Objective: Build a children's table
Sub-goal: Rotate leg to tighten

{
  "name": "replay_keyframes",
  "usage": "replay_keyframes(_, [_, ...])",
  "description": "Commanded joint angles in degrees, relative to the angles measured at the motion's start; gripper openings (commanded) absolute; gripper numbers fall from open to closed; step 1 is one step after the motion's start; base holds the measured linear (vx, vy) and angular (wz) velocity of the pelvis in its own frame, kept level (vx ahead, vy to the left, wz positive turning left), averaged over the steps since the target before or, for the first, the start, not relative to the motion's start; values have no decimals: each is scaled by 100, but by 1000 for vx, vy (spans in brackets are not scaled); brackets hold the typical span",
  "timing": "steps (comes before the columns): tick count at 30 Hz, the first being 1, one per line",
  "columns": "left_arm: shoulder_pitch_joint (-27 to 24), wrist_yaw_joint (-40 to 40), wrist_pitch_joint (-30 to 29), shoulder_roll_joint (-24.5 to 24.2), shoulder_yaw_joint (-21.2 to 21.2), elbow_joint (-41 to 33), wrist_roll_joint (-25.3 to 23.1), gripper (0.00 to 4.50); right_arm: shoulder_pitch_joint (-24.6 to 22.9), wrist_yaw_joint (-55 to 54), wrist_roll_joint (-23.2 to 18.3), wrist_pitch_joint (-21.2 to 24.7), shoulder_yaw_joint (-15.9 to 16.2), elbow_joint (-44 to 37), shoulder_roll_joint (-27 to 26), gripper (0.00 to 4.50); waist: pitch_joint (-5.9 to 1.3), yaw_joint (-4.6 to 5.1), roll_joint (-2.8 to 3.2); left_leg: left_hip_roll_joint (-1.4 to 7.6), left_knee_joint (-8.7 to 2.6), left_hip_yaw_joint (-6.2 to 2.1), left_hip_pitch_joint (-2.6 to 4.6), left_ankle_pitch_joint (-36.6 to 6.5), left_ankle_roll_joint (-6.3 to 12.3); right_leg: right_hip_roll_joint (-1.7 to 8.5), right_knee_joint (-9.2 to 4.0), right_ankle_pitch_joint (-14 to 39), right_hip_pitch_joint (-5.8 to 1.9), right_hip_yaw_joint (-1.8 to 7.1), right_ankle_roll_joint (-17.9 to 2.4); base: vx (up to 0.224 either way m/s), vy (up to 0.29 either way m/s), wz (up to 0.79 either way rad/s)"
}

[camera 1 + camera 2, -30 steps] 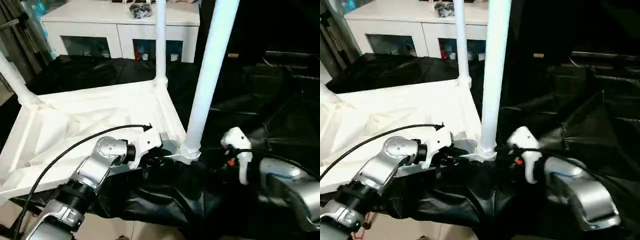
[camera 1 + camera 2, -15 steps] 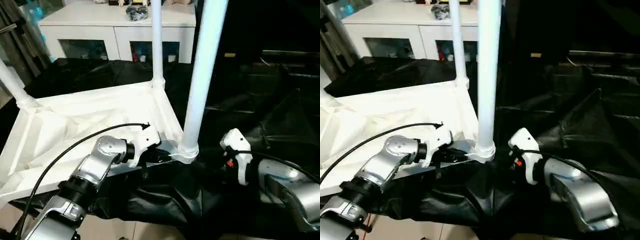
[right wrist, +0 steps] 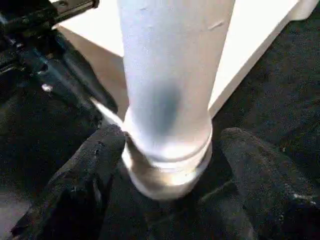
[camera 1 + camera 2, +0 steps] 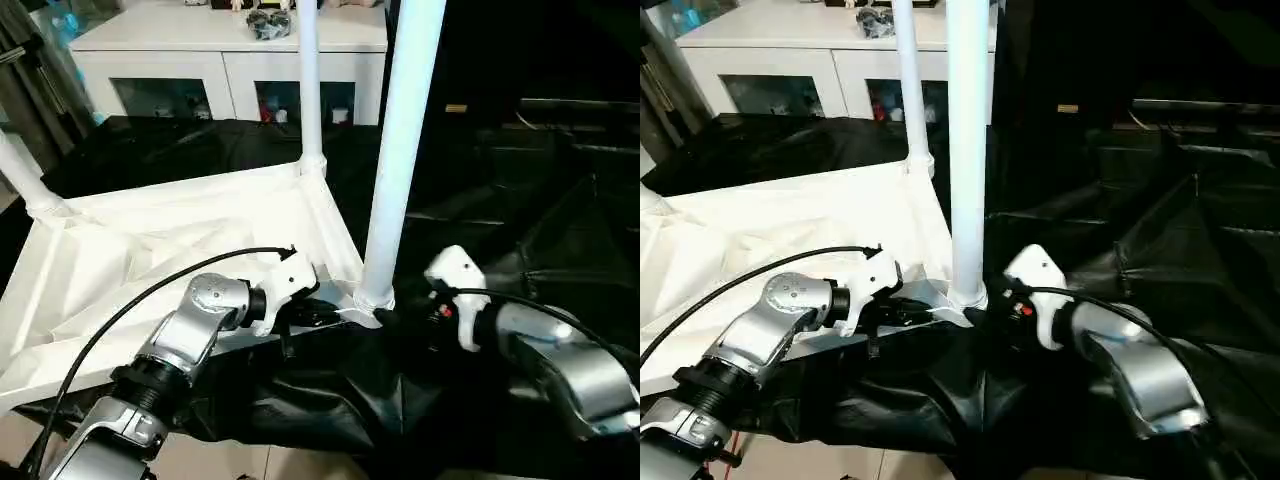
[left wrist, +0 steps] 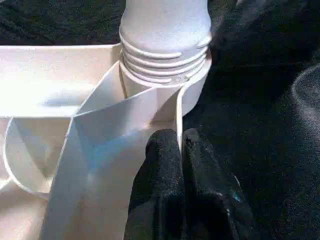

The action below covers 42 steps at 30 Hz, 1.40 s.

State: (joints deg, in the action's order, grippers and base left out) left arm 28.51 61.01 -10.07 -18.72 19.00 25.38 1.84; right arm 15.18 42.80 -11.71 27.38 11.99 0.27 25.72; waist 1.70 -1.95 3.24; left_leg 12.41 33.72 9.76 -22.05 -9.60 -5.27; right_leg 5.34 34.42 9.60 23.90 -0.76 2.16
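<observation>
Nearest me, both silver forearms reach in over the black cloth (image 4: 300, 400). Over the last second the right gripper (image 3: 165, 165) has closed in on the base of the near leg (image 4: 400, 150); earlier it stood off to the side, apart from the socket. Its two fingers (image 3: 90, 170) are now spread wide, one on each side of the leg's collar, not yet squeezing it as far as I can tell. I read this as setting up to grasp or twist the leg home.

The left gripper (image 5: 177, 150) has gone from slightly parted to pressed together, pinching the thin rim of the tabletop (image 4: 150, 250) just beside the corner socket (image 5: 165, 60). Left forearm angles in from the side, wrist bent toward the corner, steadying the top.

The tabletop lies upside down on the cloth, ribs up. Further back, a second leg (image 4: 308, 90) stands in the far corner, a third (image 4: 22, 175) at the left edge. Beyond, a white cabinet (image 4: 230, 50).
</observation>
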Motion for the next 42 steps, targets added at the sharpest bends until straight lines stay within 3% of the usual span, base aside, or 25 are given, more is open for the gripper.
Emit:
replay_keyframes(1, [-64, 19, -18, -7, -52, -99, 83, 0, 62, -75, 103, -116, 71, 114, -12, 357, -307, -13, -117, -71, -396, 71, 51, -1689, 57, 65, -467, 1920, -242, 20, -960, 0, 0, 0])
replay_keyframes(2, [-68, 33, -29, -22, -43, -111, 72, 0, 101, -69, 143, -256, 128, 260, -109, 330, -311, -19, -103, -61, -397, 71, 59, -1655, 63, 61, -459, 1793, -238, 29, -986, 0, 0, 0])
replay_keyframes(7, [-45, 56, -49, -24, -30, -92, 62, 0, 180, 2, 191, -444, 259, 502, -295, 288, -313, -6, -93, -70, -402, 69, 41, -1613, 89, 59, -434, 1593, -264, 18, -1054, 0, 0, 0])
replay_keyframes(16, [-75, 120, -142, -90, -9, -188, 60, 0, 424, 9, 357, -848, 321, 1096, -521, 271, -285, 59, -89, -75, -429, 51, 50, -1986, 13, 63, -486, 2107, -237, 2, -965, 0, 0, 0])
replay_keyframes(21, [-90, 1, -207, -79, 32, -163, -40, 0, 422, -32, 394, -971, 340, 1238, -628, 271, -288, 96, -80, -68, -436, 46, 53, -2047, 23, 56, -479, 1984, -234, 4, -1030, 0, 0, 0])
replay_keyframes(26, [181, -827, -378, 411, -126, 253, -166, 0, 476, -866, 432, -877, 25, 1640, -1123, 271, -269, 137, -81, -89, -431, 55, 95, -2269, -23, 45, -538, 2394, -178, -5, -978, 0, 0, 0])
replay_keyframes(29, [481, -1404, -458, 794, -190, 663, -276, 0, 533, -1310, 363, -762, -152, 1886, -1490, 271, -272, 134, -86, -101, -440, 37, 95, -2281, -51, 48, -563, 2505, -183, -7, -869, 0, 0, 0])
replay_keyframes(33, [911, -2102, -447, 1349, -215, 1260, -400, 0, 780, -1854, 442, -863, -228, 2269, -1955, 270, -285, 131, -87, -118, -435, 34, 74, -2198, -6, 53, -571, 2392, -192, -9, -882, 0, 0, 0])
replay_keyframes(35, [937, -2139, -425, 1387, -175, 1299, -443, 0, 814, -1887, 460, -902, -223, 2298, -1995, 270, -293, 124, -76, -117, -445, 19, 71, -2168, -5, 64, -576, 2375, -217, -15, -876, 0, 0, 0])
replay_keyframes(36, [950, -2144, -384, 1407, -133, 1328, -506, 0, 829, -1855, 455, -942, -234, 2297, -2020, 305, -292, 121, -43, -104, -456, 16, 54, -2143, 22, 69, -569, 2247, -224, -10, -902, 0, 0, 0])
replay_keyframes(38, [950, -2072, -277, 1409, -67, 1378, -591, 0, 826, -1792, 325, -924, -401, 2224, -2024, 340, -297, 117, -107, -104, -446, 28, 57, -2166, 78, 59, -571, 2137, -223, -7, -942, 0, 0, 0])
replay_keyframes(40, [928, -2003, -227, 1379, -48, 1367, -599, 0, 805, -1738, 281, -915, -458, 2165, -1981, 348, -295, 111, -85, -100, -458, 22, 41, -2118, 109, 69, -558, 2102, -240, -7, -961, 0, 0, 0])
replay_keyframes(41, [867, -1818, -103, 1256, -3, 1284, -601, 0, 742, -1474, 206, -899, -475, 1963, -1789, 361, -297, 101, -121, -97, -454, 26, 43, -2090, 125, 66, -566, 2088, -241, -6, -961, 0, 0, 0])
replay_keyframes(42, [860, -1798, -89, 1242, 2, 1274, -601, 0, 735, -1444, 198, -898, -477, 1941, -1767, 374, -298, 82, -105, -93, -457, 20, 48, -2072, 135, 71, -560, 2081, -248, -4, -957, 0, 0, 0])
